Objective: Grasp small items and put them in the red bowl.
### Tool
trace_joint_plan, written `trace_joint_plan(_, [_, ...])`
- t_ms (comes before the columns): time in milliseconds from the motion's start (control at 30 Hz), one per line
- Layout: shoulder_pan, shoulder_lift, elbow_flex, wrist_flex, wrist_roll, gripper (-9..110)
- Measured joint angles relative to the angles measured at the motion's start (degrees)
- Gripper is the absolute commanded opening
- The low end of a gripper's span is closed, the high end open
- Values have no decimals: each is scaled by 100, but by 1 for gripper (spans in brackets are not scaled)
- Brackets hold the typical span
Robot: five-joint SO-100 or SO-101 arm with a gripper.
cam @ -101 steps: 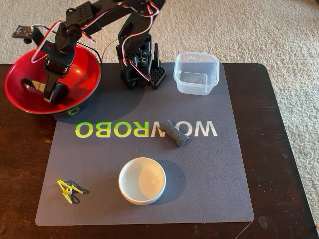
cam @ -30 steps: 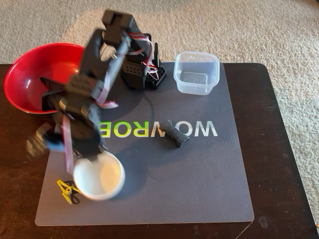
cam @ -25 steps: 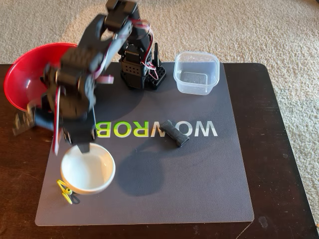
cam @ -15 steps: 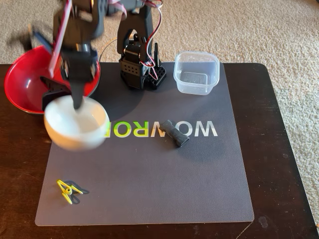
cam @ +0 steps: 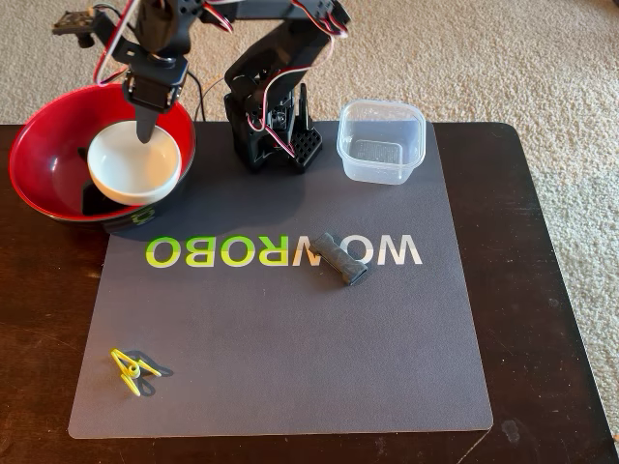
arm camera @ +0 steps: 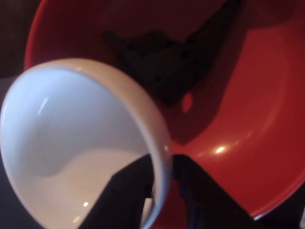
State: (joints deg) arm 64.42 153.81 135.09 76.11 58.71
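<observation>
The red bowl (cam: 46, 145) stands at the table's back left in the fixed view. My gripper (cam: 145, 133) is shut on the rim of the small white bowl (cam: 133, 164), holding it inside the red bowl's right half. In the wrist view one finger (arm camera: 128, 191) lies inside the white bowl (arm camera: 71, 138) and the other outside, over the red bowl (arm camera: 257, 119). A black scoop-shaped part (arm camera: 167, 62) lies on the red bottom. The ribbed cylinder (cam: 340, 259), yellow-green clip (cam: 131, 371) and clear container (cam: 381, 141) sit on the mat.
A grey mat (cam: 290, 358) with WOWROBO lettering covers the dark table (cam: 551, 290). The arm's base (cam: 276, 126) stands at the mat's back edge, between the red bowl and the clear container. Carpet lies beyond the table.
The gripper took the white bowl by its rim from the mat's front, lifted it and carried it back and left into the red bowl.
</observation>
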Motion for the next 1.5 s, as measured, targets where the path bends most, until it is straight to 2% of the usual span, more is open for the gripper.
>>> trace_joint_plan(167, [316, 396, 976, -712, 422, 0])
trace_joint_plan(433, [677, 1143, 2065, -1213, 896, 0])
trace_joint_plan(467, [712, 1230, 2180, -1257, 958, 2])
trace_joint_plan(533, [773, 1494, 2443, -1301, 1072, 21])
trace_joint_plan(600, [782, 1907, 2698, -1274, 1090, 33])
trace_joint_plan(733, [712, 2347, 2698, -1266, 1090, 36])
trace_joint_plan(933, [369, 1107, 1626, -773, 800, 37])
trace_joint_plan(1067, [-703, 554, 141, 439, 360, 38])
trace_joint_plan(1300, [-4096, -1002, -2953, 2004, -272, 36])
trace_joint_plan(1400, [-5449, -1406, -3278, 2101, 264, 34])
trace_joint_plan(1500, [-6337, -1687, -3129, 2109, 1283, 32])
